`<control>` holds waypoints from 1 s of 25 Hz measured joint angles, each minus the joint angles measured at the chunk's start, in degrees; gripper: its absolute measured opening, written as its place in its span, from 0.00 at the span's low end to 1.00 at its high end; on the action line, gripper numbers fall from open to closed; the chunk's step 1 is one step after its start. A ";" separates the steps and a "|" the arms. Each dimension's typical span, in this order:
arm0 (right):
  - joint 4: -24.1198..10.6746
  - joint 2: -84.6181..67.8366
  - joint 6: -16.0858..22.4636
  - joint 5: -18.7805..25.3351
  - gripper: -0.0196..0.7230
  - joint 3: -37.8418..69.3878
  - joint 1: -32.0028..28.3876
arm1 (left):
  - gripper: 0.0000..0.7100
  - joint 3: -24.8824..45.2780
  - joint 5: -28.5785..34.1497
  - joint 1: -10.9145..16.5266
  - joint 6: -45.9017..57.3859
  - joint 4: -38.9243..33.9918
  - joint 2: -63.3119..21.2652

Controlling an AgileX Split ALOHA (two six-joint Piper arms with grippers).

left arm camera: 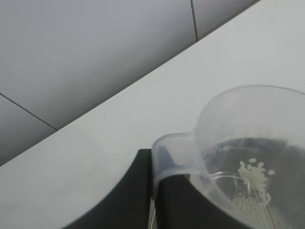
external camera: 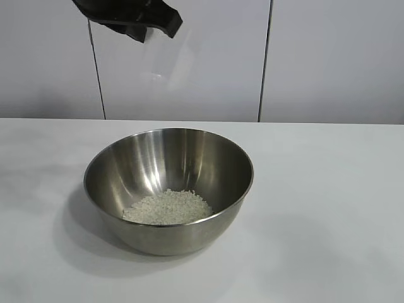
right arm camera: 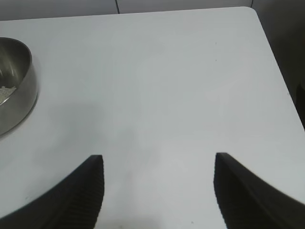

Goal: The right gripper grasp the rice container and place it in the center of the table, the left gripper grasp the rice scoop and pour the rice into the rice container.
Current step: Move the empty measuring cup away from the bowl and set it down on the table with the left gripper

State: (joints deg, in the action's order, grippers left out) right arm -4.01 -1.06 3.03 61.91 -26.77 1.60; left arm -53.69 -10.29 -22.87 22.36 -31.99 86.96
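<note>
The rice container, a steel bowl, stands upright mid-table with a heap of rice in its bottom. My left gripper is high above the bowl's far left side, at the top edge of the exterior view. In the left wrist view it is shut on the tab of the rice scoop, which holds only a few grains. My right gripper is open and empty over bare table, to one side of the bowl; it is outside the exterior view.
White wall panels with dark seams stand behind the table. The table's side edge and corner show in the right wrist view, with dark floor beyond.
</note>
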 joint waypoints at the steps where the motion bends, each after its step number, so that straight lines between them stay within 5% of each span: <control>1: 0.00 0.00 0.00 0.00 0.63 0.00 0.00 | 0.01 2.46 -4.16 1.88 0.00 -0.04 -0.70; 9: 0.00 0.00 0.00 0.00 0.63 0.00 0.00 | 0.01 17.32 -31.20 18.68 0.22 -0.65 -2.39; 17: 0.00 0.00 0.00 0.00 0.63 0.00 0.00 | 0.01 23.34 -33.30 31.60 0.47 -0.80 -2.34; 25: 0.00 0.00 0.00 0.00 0.63 0.00 0.00 | 0.01 25.01 -39.68 33.25 -3.81 -0.80 7.32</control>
State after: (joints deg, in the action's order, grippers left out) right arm -4.01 -1.06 3.03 61.91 -26.77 1.60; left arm -28.68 -49.97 10.38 18.54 -32.80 94.27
